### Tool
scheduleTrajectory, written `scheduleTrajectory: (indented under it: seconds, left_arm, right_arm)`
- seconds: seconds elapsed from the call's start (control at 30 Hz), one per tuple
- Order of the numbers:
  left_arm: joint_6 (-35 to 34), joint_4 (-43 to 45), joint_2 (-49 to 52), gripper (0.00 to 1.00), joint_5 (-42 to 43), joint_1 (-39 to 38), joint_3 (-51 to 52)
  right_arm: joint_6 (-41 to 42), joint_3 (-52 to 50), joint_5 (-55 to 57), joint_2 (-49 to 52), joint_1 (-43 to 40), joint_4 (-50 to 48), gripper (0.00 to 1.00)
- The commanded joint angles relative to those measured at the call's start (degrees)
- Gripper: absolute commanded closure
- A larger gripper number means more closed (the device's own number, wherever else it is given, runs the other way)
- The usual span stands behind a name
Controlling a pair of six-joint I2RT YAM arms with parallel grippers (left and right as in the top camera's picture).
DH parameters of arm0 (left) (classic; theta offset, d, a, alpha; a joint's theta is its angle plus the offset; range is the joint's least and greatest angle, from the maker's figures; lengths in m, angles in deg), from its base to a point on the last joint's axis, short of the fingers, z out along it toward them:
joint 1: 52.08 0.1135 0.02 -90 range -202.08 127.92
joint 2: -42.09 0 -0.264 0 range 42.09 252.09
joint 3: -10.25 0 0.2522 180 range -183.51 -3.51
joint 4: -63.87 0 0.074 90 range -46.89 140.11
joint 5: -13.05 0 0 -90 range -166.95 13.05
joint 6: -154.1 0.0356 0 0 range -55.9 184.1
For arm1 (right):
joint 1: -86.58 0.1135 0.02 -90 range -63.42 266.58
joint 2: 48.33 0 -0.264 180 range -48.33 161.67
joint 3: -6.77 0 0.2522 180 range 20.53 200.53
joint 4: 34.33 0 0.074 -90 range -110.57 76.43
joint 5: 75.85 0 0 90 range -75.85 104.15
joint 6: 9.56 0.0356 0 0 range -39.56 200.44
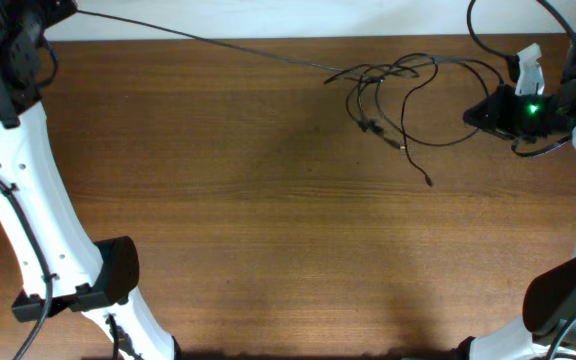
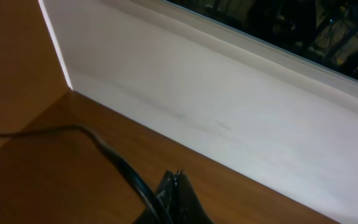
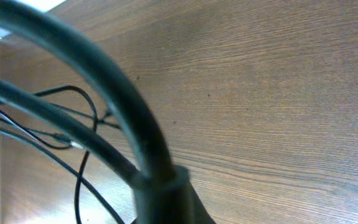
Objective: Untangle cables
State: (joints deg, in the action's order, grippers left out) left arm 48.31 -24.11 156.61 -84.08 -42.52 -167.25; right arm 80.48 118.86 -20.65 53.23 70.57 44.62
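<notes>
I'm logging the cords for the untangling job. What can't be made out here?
Number of cables in the knot: overhead, strands too thin, overlapping.
Left gripper: overhead, fingers can't be made out at the dark top-left corner; wrist view cuts them at the bottom edge.
Right gripper: wrist view, blurred cable in front of it.

In the overhead view the left arm's fingers cannot be made out at the dark top-left corner, so the far end of the taut cable (image 1: 198, 38) is lost there. The plug ends and crossings in the cables (image 1: 398, 85) are too small to tell apart. The left fingers (image 2: 182, 202) and right fingers (image 3: 166, 202) are each cut by the bottom edge of their wrist view, leaving only dark tips. The strands nearest the right lens are so blurred that where they meet the tips cannot be made out.
</notes>
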Motion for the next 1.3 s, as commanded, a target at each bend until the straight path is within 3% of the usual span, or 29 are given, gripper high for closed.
scheduleTrajectory:
  seconds: [0.0,0.13,0.23,0.4,0.6,0.73,0.8,0.83,0.9,0.97,1.03,1.13,1.2,1.27]
  left_arm:
    - [3.9,3.1,-1.5,1.0,-3.8,2.5,-0.3]
    - [3.9,4.7,-1.4,1.0,-3.4,8.1,-0.3]
    - [3.9,0.8,-1.4,1.0,3.8,9.4,-0.3]
    - [3.9,-6.8,-1.0,1.0,8.9,8.9,-0.3]
    - [3.9,-2.2,-1.0,1.0,-11.5,9.4,5.3]
    - [3.9,4.2,-1.0,1.0,-12.0,12.7,6.7]
    - [3.9,3.9,-1.0,1.0,-10.2,14.0,6.7]
    - [3.9,3.5,-1.0,1.0,-4.8,14.4,6.7]
    - [6.1,3.7,-1.0,1.0,15.5,14.5,6.7]
    - [10.8,4.7,-1.0,1.0,38.7,13.0,6.7]
    - [10.8,5.4,-1.0,1.0,45.0,10.3,6.7]
    - [10.7,5.5,-2.0,1.0,37.2,9.1,6.6]
    - [10.7,5.4,-3.8,1.0,32.0,9.8,6.6]
    - [10.7,4.9,-8.3,1.0,20.2,10.6,6.6]
  right_arm:
    - [6.5,-0.1,19.2,0.1,-0.6,0.7,0.96]
    - [11.3,-0.3,24.9,0.2,-3.1,1.9,0.96]
    - [5.9,-0.3,17.0,0.2,-2.8,3.3,0.96]
    - [4.4,-0.6,17.5,0.2,-0.8,8.7,0.96]
    - [9.5,-0.7,32.7,2.2,-1.8,11.3,0.96]
    - [12.2,-0.7,36.8,6.8,-4.7,10.7,0.96]
    - [10.1,-0.7,30.6,8.5,-5.9,10.2,0.96]
    - [3.6,-0.7,21.8,8.7,-5.7,9.7,0.96]
    - [-16.4,-0.7,-3.5,8.7,-2.6,11.3,0.96]
    - [-17.8,-0.7,-8.0,8.7,2.7,11.7,0.96]
    - [-14.0,-0.7,-6.6,8.8,8.9,8.7,0.96]
    - [-4.8,-0.7,2.5,8.8,15.8,3.9,0.96]
    - [-4.0,-0.7,4.0,8.8,17.2,3.5,0.96]
    - [-3.6,-0.7,4.0,8.8,17.5,3.4,0.96]
